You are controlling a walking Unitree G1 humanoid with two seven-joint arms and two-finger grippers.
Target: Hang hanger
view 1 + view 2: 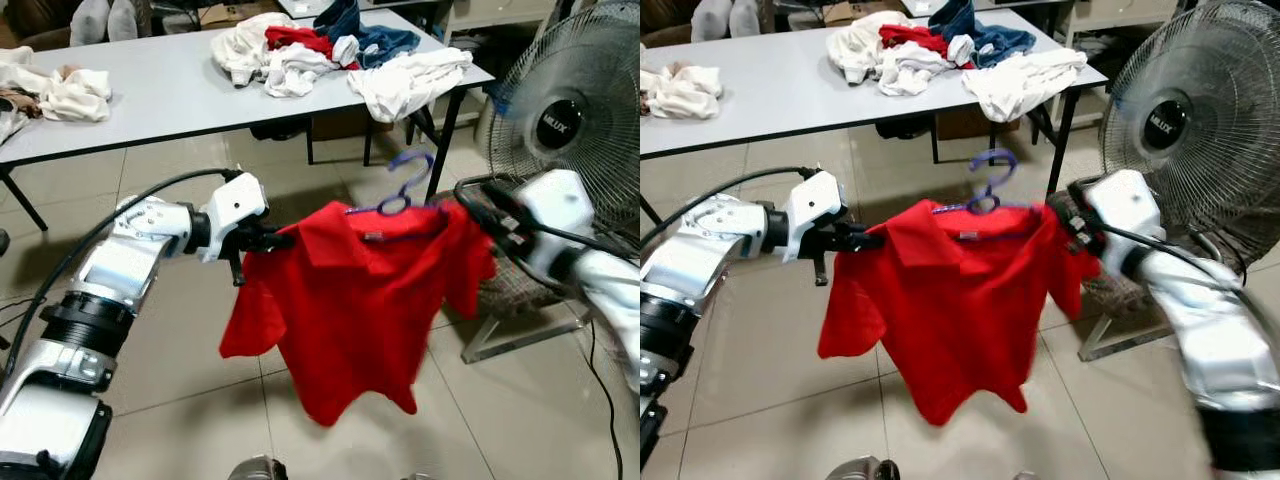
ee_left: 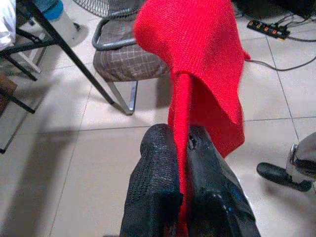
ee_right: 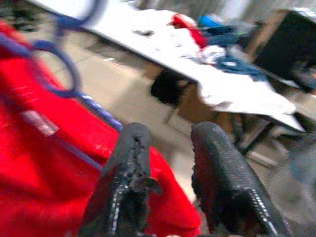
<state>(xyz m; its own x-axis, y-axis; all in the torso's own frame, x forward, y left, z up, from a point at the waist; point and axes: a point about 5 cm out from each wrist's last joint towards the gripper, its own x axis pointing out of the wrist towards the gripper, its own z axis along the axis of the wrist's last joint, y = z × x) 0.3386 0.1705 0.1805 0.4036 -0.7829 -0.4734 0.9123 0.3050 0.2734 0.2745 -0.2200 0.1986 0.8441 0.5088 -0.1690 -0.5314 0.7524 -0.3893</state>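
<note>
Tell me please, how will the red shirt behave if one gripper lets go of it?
The red shirt is probably floppy: it sags in folds between the left gripper and the right gripper. Released on one side, it would likely droop or slide along the purple hanger. It seems light, since a pinch of cloth holds it.

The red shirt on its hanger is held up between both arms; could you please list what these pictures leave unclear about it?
- Hanger: hook and neck show in the eye views; the red shirt covers the outer ends of its arms.
- Right gripper: right wrist view is blurred, so whether its fingers pinch anything is unclear.
- Left gripper: shut on shirt fabric; any hanger end beneath is hidden.
- Shirt label: too small to read.
</note>
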